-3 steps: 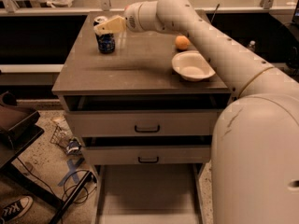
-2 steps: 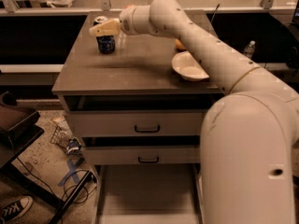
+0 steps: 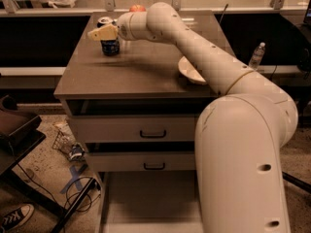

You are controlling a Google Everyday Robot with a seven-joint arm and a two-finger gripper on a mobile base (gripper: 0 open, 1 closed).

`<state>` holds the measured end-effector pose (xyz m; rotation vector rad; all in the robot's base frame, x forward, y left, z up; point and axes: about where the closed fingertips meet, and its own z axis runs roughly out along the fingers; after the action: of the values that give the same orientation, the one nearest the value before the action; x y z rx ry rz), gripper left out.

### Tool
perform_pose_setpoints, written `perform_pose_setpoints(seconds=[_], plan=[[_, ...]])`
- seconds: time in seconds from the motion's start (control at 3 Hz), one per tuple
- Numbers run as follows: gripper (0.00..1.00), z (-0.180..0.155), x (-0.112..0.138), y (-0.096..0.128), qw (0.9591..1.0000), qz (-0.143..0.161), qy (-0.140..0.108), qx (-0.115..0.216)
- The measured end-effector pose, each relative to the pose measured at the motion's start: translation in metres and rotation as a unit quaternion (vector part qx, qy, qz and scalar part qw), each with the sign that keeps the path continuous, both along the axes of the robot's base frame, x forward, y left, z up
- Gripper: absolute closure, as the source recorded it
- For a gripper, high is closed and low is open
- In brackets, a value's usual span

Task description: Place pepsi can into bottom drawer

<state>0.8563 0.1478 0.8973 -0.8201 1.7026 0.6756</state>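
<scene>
The pepsi can stands upright at the back left of the cabinet top; it is dark blue with a silver top. My gripper is at the can's upper part, reaching in from the right at the end of my long white arm. The can still rests on the top. The bottom drawer is pulled out below the two upper drawers. It is a pale shallow tray with nothing showing in it, and my arm hides its right side.
A white bowl sits at the right of the cabinet top, partly behind my arm. A reddish fruit lies at the back edge. A water bottle stands to the right. Cables, litter and a shoe lie on the floor at left.
My arm's elbow and body have swung left and nearer the camera, covering more of the bowl and the cabinet's right side. The gripper stays at the can, which has not moved.
</scene>
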Motion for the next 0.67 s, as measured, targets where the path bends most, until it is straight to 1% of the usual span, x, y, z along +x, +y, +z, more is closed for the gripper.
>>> perform_pose_setpoints(seconds=[0.33,0.67], plan=[[0.37,-0.0004,0.0018,0.0062,0.9998,0.003,-0.004,0.020],[0.68,-0.0021,0.0010,0.0113,0.9997,0.006,-0.003,0.023]])
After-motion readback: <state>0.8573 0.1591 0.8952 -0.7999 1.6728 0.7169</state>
